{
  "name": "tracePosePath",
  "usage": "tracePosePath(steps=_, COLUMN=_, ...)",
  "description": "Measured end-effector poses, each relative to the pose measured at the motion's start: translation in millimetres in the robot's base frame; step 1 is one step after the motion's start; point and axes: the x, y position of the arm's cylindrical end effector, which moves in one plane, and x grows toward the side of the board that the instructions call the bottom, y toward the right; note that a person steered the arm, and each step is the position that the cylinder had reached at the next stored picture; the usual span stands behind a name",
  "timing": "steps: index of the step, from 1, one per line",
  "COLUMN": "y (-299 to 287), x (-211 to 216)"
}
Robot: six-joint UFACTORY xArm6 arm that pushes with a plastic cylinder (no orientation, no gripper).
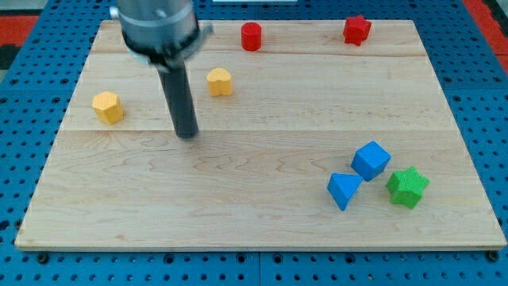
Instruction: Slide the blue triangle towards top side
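Observation:
The blue triangle [343,190] lies on the wooden board [262,214] at the view's lower right. A blue cube [371,160] touches it on its upper right, and a green star [408,187] sits just right of both. My tip [187,133] rests on the board left of centre, far to the left of the blue triangle and slightly higher in the view. The dark rod rises from it to the grey arm head at the view's top left.
A yellow block [108,106] lies left of my tip and another yellow block [220,81] up and to its right. A red cylinder [251,36] and a red star [356,30] sit near the top edge. Blue pegboard surrounds the board.

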Motion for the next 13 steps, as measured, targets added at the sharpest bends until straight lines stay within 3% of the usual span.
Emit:
tracePosePath(steps=1, y=68.2, x=84.5)
tracePosePath(steps=2, y=158.6, x=104.6)
tracePosePath(steps=3, y=189.8, x=91.9)
tracePosePath(steps=5, y=184.0, x=12.0)
tracePosePath(steps=7, y=242.8, x=-19.8)
tracePosePath(steps=8, y=235.1, x=-50.3)
tracePosePath(steps=9, y=205.3, x=-6.8)
tracePosePath(steps=10, y=162.7, x=-20.7)
tracePosePath(steps=11, y=192.9, x=-60.8)
tracePosePath(steps=12, y=238.7, x=-55.9)
tracePosePath(steps=13, y=192.9, x=-36.7)
